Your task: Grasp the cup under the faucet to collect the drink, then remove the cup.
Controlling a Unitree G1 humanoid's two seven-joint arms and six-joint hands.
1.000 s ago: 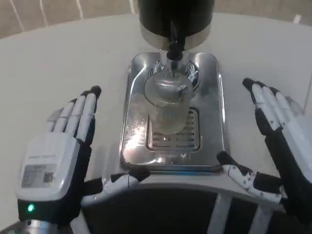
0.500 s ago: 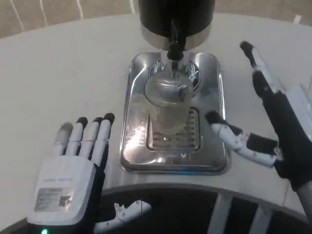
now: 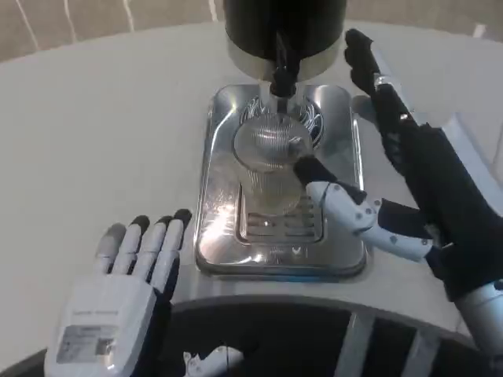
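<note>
From my station: the cup (image 3: 271,165), clear and ribbed, stands upright on the metal tray (image 3: 220,236), its foot at the top edge of the slotted grate (image 3: 279,222), directly under the black faucet (image 3: 281,67). The faucet hangs from the dark dispenser (image 3: 283,27) at the tray's far end.

My right hand (image 3: 409,181) is beside the cup on its right, spread wide and holding nothing. Its thumb (image 3: 326,188) reaches in over the grate, its tip at the cup's lower right wall; I cannot tell if it touches. The fingers (image 3: 377,78) point away past the tray's right edge, near the dispenser.

My left hand (image 3: 118,302) lies palm down over the near edge of the white table (image 3: 94,126), left of the tray and apart from it, fingers straight and close together, gripping nothing.

Nothing stands between the right hand and the cup; the faucet sits close above the rim.
</note>
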